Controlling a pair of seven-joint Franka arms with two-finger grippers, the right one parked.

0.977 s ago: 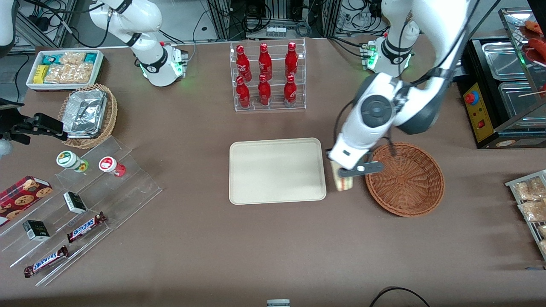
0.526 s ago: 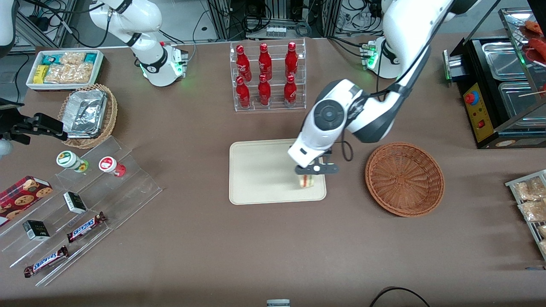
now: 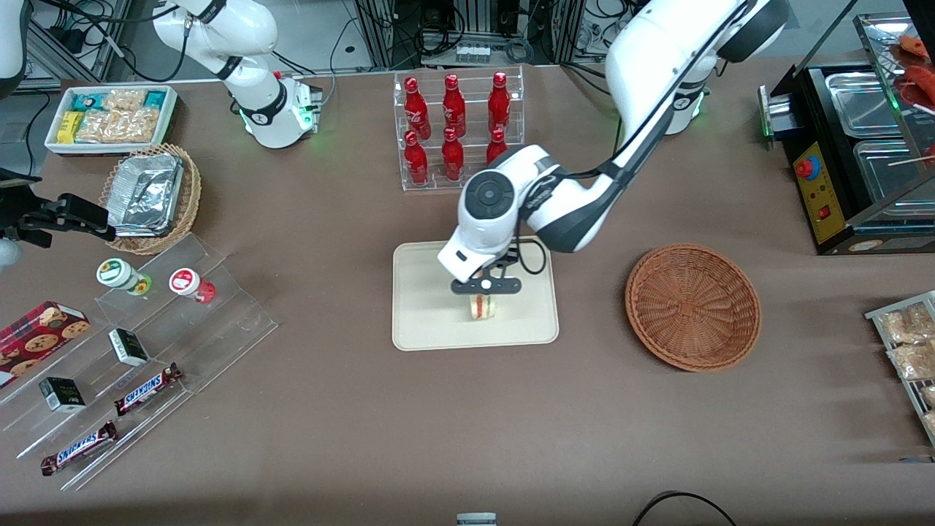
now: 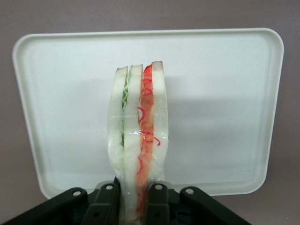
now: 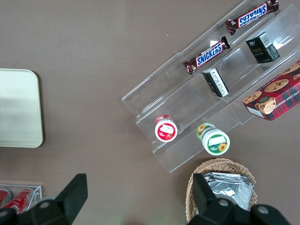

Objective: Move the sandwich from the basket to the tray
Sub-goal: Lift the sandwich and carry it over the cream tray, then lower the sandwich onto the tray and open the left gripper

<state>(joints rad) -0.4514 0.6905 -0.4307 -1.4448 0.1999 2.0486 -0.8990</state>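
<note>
Gripper clamped on the sandwich (2 fingers pinch its end), now over the middle of the tray; a moment earlier it hung at the tray's basket-side edge. Basket empty.

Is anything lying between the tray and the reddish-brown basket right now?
No. In the front view only bare brown tabletop separates the tray from the basket; the gripper holds the sandwich over the tray.

Six red bottles, two Snickers bars, two baskets.
</note>
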